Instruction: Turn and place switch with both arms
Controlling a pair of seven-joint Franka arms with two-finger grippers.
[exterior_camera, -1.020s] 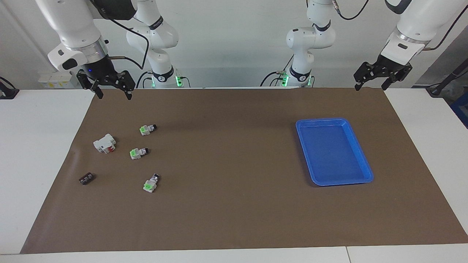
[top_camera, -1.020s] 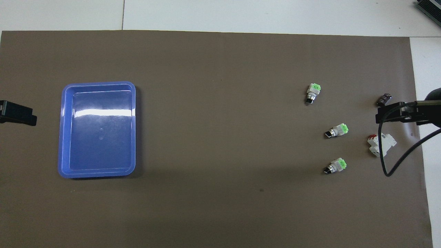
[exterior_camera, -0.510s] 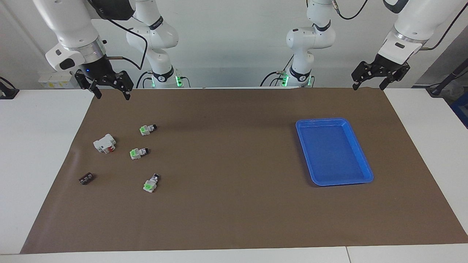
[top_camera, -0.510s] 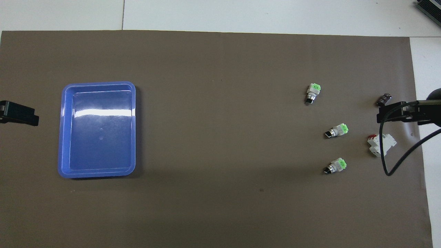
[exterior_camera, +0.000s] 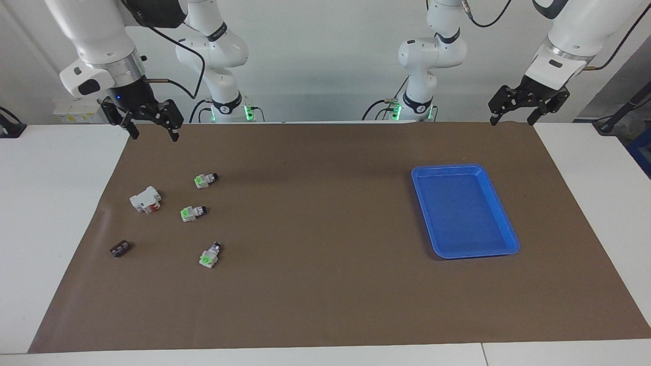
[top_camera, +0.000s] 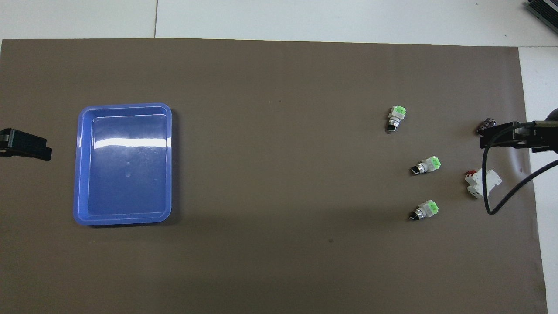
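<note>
Three small white switches with green faces and black knobs lie on the brown mat toward the right arm's end: one nearest the robots, a middle one, and one farthest. My right gripper hangs open and empty in the air over the mat's edge at the right arm's end, apart from all switches. My left gripper hangs open and empty over the mat's edge at the left arm's end, beside the tray.
A blue tray with nothing in it lies toward the left arm's end. A larger white block with a red part and a small flat black piece lie beside the switches.
Both grippers have shifted a little at the same height. Nothing on the mat has moved.
</note>
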